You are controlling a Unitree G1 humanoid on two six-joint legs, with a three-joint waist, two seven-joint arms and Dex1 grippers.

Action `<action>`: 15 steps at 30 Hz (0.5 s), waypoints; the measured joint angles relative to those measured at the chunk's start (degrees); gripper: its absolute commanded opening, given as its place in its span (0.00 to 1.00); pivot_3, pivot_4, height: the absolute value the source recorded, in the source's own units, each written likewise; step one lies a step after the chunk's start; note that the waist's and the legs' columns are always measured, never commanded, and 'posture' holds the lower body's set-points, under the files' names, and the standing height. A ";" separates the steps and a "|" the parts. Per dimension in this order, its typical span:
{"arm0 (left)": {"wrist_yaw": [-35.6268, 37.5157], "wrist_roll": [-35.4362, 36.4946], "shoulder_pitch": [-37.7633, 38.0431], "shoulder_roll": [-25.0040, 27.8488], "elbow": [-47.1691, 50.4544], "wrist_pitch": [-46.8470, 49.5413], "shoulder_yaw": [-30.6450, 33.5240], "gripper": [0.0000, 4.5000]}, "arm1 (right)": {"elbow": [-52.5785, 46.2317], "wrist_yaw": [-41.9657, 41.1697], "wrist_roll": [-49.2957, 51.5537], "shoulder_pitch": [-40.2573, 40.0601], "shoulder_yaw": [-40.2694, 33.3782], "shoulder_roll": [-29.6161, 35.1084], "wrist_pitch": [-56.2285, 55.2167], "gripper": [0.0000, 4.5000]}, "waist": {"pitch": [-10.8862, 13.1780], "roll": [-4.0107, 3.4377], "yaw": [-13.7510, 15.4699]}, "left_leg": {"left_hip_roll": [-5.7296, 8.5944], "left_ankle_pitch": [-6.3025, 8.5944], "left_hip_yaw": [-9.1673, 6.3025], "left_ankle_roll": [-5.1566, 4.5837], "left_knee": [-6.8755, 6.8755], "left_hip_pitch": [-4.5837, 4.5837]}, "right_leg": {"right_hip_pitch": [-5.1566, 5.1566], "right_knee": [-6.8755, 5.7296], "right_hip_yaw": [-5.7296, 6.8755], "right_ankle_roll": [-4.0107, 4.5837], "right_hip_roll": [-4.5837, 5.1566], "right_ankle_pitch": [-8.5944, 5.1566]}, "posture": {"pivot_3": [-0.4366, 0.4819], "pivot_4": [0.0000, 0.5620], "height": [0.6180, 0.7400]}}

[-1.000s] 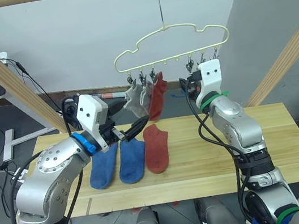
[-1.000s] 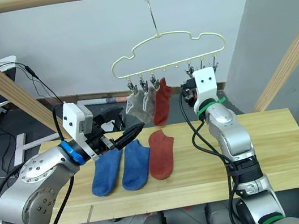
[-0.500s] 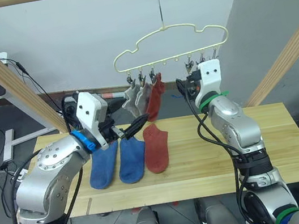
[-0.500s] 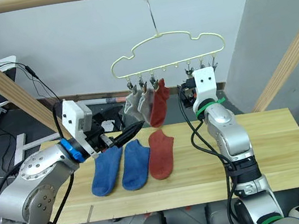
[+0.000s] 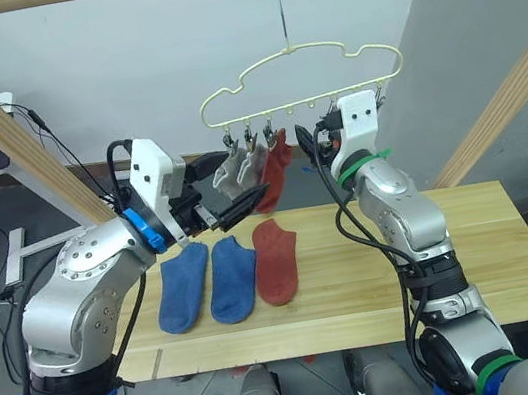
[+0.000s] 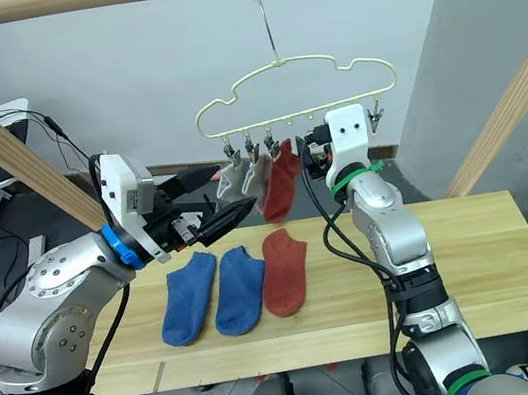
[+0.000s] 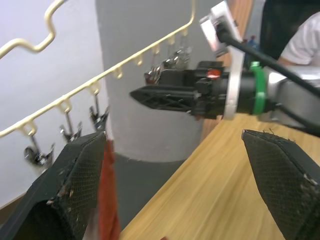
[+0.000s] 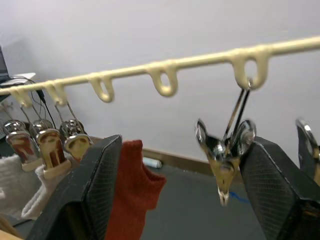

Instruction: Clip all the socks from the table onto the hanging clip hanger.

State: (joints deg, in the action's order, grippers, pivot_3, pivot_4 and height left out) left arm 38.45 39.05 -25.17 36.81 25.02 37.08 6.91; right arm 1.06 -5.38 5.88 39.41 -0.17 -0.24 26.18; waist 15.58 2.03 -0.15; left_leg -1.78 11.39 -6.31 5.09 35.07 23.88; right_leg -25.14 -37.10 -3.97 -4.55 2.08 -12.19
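No readable writing, my right gripper [image 8: 180, 195] now nearer the hanger [image 5: 300, 78], fingers spread, my left gripper [image 7: 175, 190] gaping, three socks [image 5: 227, 277] lying on table [image 5: 476, 253].

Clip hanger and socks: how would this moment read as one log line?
clip hanger: three socks clipped | table: two blue socks, one rust-red sock | left gripper: open | right gripper: open

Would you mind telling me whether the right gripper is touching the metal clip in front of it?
Touching. In the right wrist view the clip hangs between the open jaws of the right gripper, against the right jaw.
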 measured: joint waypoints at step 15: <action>-0.35 1.37 -4.24 -1.19 -0.11 0.31 -0.12 1.00 | 0.43 -0.60 -0.05 0.75 -0.02 0.23 -1.69 0.80 | 0.00 0.00 -0.03 | 0.00 0.00 -0.01 0.00 0.00 -0.01 | -0.01 -0.02 0.00 0.00 0.00 0.00 | 0.64 0.37 1.00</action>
State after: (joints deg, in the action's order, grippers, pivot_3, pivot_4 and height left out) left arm 38.10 40.42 -29.41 35.62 24.92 37.39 6.79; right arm 1.49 -5.98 5.83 40.16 -0.19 -0.01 24.49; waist 15.58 2.03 -0.18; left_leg -1.78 11.39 -6.31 5.09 35.07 23.88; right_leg -25.14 -37.12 -3.97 -4.55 2.07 -12.19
